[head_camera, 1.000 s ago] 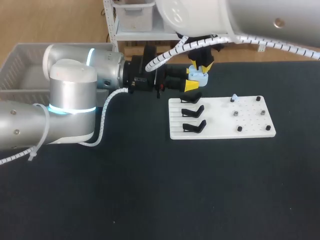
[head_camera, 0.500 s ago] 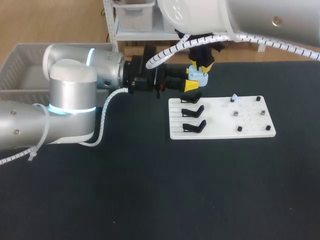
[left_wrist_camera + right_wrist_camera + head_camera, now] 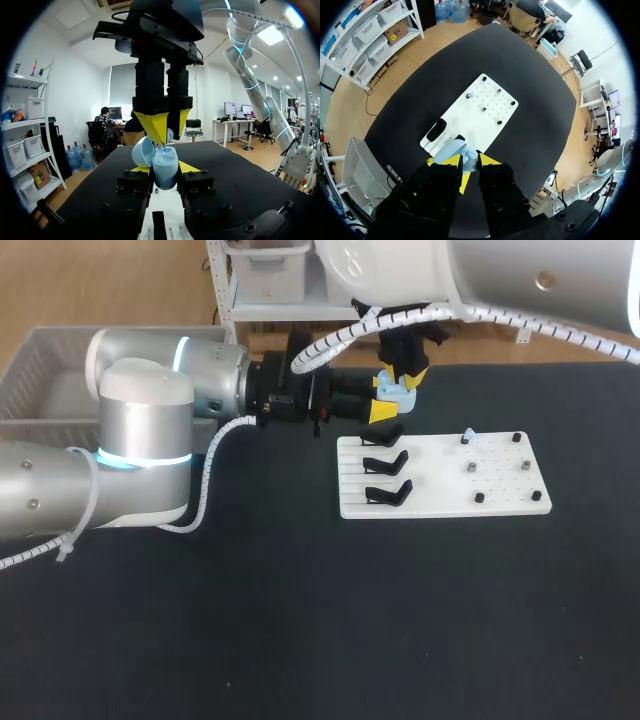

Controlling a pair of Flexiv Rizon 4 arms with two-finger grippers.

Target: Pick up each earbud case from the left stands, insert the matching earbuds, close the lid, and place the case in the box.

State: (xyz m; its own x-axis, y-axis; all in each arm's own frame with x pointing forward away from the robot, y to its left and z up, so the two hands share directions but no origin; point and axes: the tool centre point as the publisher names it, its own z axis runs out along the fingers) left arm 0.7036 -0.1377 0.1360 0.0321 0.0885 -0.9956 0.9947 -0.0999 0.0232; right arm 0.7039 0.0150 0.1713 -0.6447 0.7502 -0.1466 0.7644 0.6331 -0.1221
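left tool [image 3: 164, 170] clamps one open light-blue earbud case [image 3: 165, 159] above the desk [image 3: 300, 620] near three black stands [image 3: 385, 461] on one white board [image 3: 505, 492]; right tool [image 3: 469, 161] hangs over its opening, jaws slightly open.

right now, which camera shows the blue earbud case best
The left wrist view: the earbud case sits close up, lid open, held in the left tool. The head view shows a small blue patch under the right tool; the right wrist view, a clear part of the case.
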